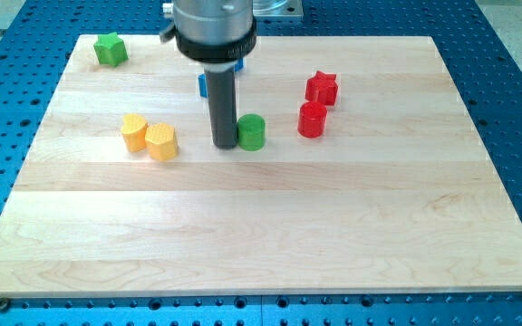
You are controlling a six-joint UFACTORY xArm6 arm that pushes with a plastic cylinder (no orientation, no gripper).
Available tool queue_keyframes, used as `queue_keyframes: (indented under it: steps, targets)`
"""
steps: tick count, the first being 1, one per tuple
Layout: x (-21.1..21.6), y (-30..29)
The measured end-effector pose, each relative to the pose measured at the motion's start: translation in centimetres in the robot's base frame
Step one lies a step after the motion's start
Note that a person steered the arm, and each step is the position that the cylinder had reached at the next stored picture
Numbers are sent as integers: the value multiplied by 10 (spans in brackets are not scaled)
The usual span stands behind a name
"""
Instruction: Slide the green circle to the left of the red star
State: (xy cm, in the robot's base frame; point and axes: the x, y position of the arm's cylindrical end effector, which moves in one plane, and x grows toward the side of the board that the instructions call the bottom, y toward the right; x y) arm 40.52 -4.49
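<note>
The green circle (252, 132) sits on the wooden board, a little above the middle. My tip (225, 144) stands right against its left side. The red star (322, 88) lies up and to the right of the green circle. A red circle (312, 119) sits just below the star, between the star and the green circle's right.
Two yellow blocks, a yellow heart-like one (134, 132) and a yellow hexagon (161, 141), lie left of my tip. A green star (111, 49) sits at the board's top left corner. A blue block (204, 85) is mostly hidden behind the rod. The board (261, 235) lies on a blue perforated table.
</note>
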Motion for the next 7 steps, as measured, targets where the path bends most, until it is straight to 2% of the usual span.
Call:
queue_keyframes:
  steps: [1,2,3,4,5,6,7]
  targets:
    - [-29,9]
    - [27,-27]
    - [58,-2]
    - [-19,14]
    - [-48,32]
    - [14,22]
    - [53,40]
